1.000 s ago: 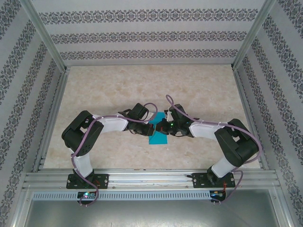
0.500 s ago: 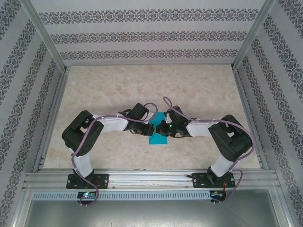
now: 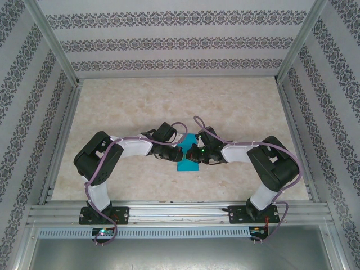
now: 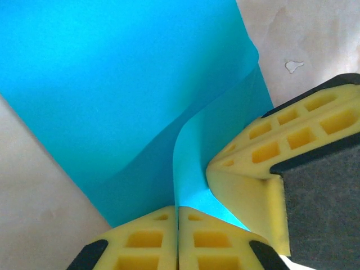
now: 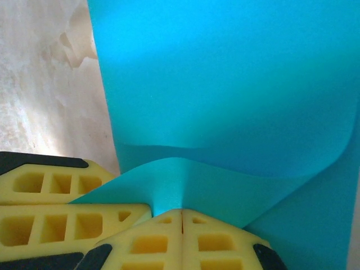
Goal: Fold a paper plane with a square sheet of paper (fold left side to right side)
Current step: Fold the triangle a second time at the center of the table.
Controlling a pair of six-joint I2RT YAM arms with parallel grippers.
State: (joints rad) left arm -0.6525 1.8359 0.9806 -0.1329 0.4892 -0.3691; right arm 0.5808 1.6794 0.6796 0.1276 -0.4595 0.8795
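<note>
i note left pincer (image 4: pixel 178 211) pinched shut on a lifted edge of the square sheet of paper (image 4: pixel 112 84), right pincer (image 5: pixel 181 214) just beside it likewise clamped, sheet lying ahead of both

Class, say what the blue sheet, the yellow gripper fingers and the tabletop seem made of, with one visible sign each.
The blue sheet: thin matte paper, curling smoothly. The gripper fingers: probably soft foam or rubber, moulded with square pockets. The tabletop: beige marbled surface, perhaps laminate.
</note>
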